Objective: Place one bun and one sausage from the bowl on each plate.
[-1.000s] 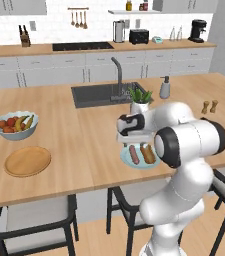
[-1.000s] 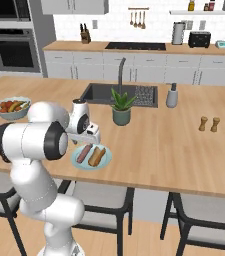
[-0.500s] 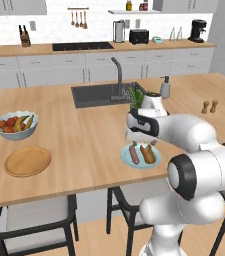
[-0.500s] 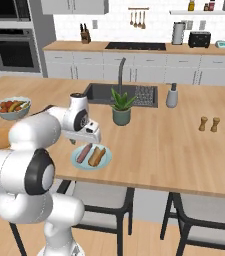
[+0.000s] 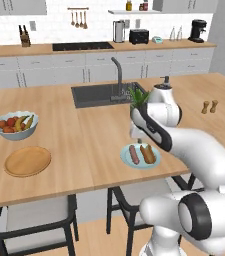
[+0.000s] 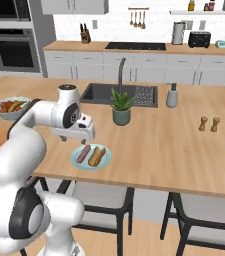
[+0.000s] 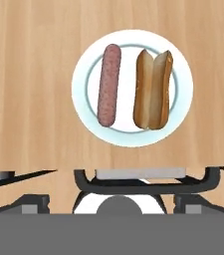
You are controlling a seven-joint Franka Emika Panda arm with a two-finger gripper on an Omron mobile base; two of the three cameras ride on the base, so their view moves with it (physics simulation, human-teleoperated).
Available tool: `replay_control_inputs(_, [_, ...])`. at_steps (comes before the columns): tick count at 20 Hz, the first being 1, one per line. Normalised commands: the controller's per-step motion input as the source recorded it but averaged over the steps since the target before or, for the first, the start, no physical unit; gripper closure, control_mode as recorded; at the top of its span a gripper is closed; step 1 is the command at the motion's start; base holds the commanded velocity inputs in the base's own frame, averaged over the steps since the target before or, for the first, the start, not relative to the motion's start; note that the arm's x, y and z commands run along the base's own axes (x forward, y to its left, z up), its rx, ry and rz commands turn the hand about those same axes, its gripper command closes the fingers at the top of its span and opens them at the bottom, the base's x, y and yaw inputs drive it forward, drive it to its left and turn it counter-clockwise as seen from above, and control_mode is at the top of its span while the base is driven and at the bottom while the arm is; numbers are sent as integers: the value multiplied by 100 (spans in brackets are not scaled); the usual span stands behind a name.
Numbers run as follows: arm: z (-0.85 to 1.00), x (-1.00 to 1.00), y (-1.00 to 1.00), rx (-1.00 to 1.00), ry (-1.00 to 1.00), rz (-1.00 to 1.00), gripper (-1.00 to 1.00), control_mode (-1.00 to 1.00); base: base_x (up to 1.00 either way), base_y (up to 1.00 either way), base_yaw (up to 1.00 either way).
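A sausage (image 7: 108,84) and a split bun (image 7: 153,89) lie side by side, close but not touching, on the pale blue-green plate (image 7: 86,117), which sits on the wooden worktop (image 5: 89,145) near its front edge. My gripper (image 6: 77,136) hangs above the worktop just behind that plate, its jaws spread wide and holding nothing. The tan-orange plate (image 5: 27,161) lies bare, well apart toward the left end of the worktop, and just behind it stands a pale bowl of fruit (image 5: 16,125). A small potted plant (image 6: 121,106) stands near my hand, in front of the dark sink (image 6: 99,93). Two small shakers (image 6: 208,124) stand further right.
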Motion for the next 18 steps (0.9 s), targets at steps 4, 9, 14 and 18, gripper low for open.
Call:
replay_control_inputs(4, [70, -53, 1, 0, -2, 0, -100, -100, 0, 0, 0])
replay_control_inputs(9, [52, -34, 0, 0, -4, 0, -100, -100, 0, 0, 0])
replay_control_inputs(14, [10, -33, -1, 0, -5, 0, -100, 100, -14, -2, 0])
replay_control_inputs(18, [0, 0, 0, 0, 0, 0, -100, 100, -78, -70, -1])
